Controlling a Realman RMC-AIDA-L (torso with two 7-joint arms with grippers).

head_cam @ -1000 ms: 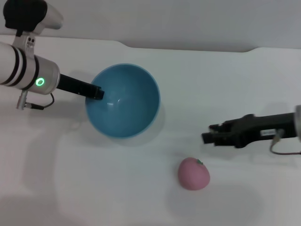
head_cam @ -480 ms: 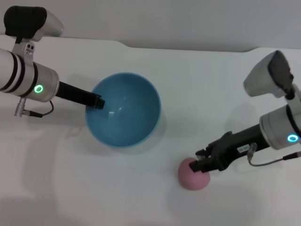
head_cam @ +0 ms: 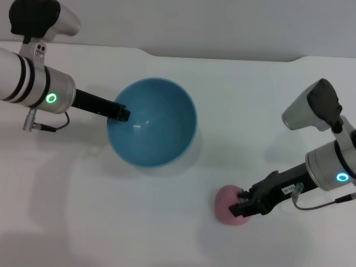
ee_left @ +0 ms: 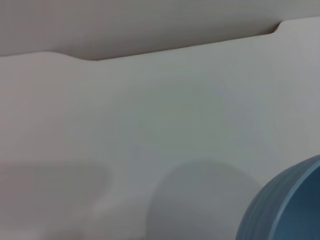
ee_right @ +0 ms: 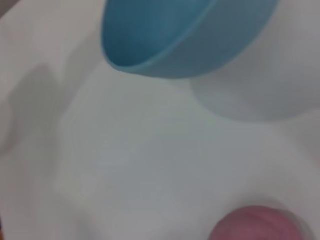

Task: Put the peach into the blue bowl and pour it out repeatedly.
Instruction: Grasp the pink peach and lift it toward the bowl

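- Surface [head_cam: 233, 100]: white, matte and flat, with a stepped far edge where it meets a grey wall.
- Blue bowl [head_cam: 153, 122]: round, deep, smooth light-blue with a glossy inside that catches small highlights. It sits left of centre. Its mouth is tipped up and toward the camera, and in the right wrist view the bowl [ee_right: 185, 35] appears raised at one side, casting a shadow on the surface. The left wrist view shows faint rings on the outer wall [ee_left: 285, 210].
- Left end effector [head_cam: 119, 112]: slim black fingers at the bowl's left rim, closed on the rim and holding the bowl. The arm behind is a white cylinder with black bands and a green light.
- Right end effector [head_cam: 240, 204]: black fingers set against the peach's right side. They are partly open.
- Peach [head_cam: 227, 201]: small, rounded, matte pink, lying on the surface to the lower right of the bowl, well apart from it. The stem is hidden, so its axis cannot be read.
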